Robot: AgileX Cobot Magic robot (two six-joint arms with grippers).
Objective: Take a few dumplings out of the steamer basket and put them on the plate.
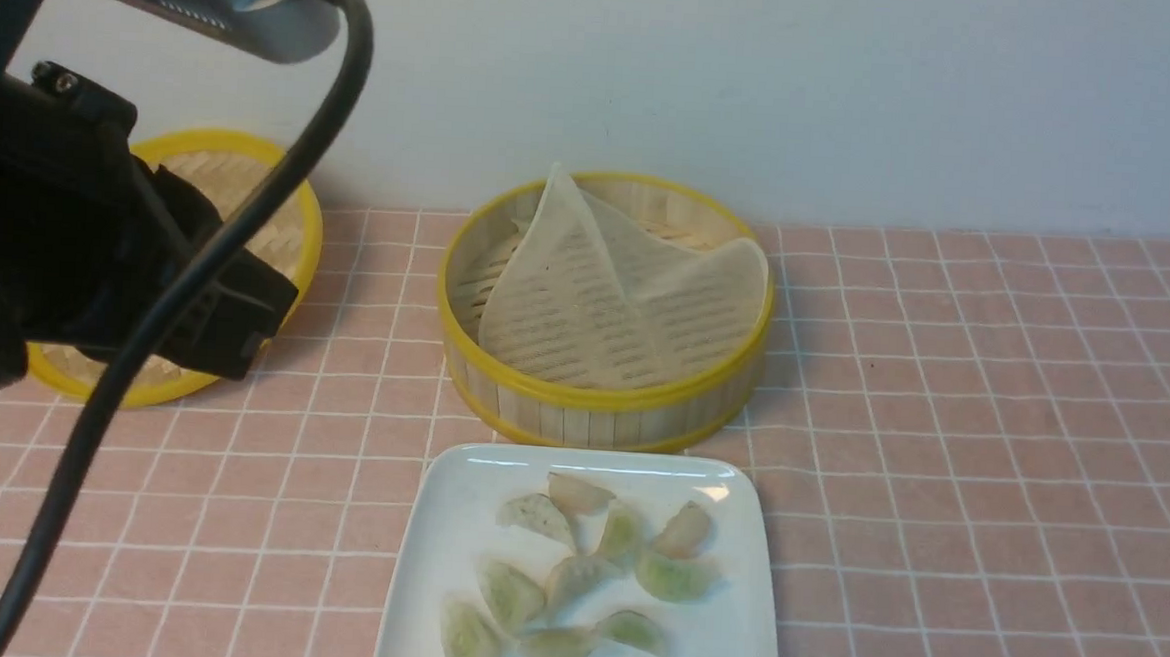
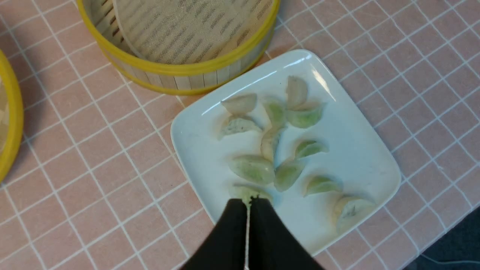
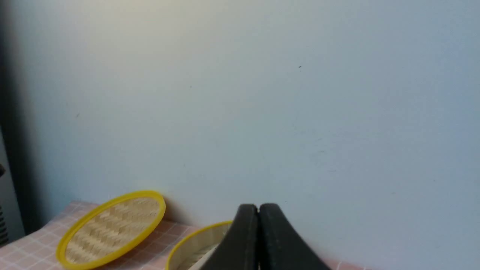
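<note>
The dumplings (image 2: pixel 270 146) lie clustered on the plate (image 2: pixel 360 157) just ahead of the left gripper (image 2: pixel 246 202) — jaws together. The steamer basket (image 2: pixel 180 71) sits beyond; right gripper (image 3: pixel 258 210) — jaws together.

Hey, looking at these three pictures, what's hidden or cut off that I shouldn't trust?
- Basket floor: the crumpled liner covers it in the front and left wrist views, so any dumplings beneath cannot be seen.
- Plate: its near edge is cut off by the front view's bottom border; the full dumpling count shows in no view, as the left gripper hides part of the plate from the left wrist.
- Lid: the left arm hides much of it in front view.
- Right tool: faces the wall; its place over the table is unclear.
</note>
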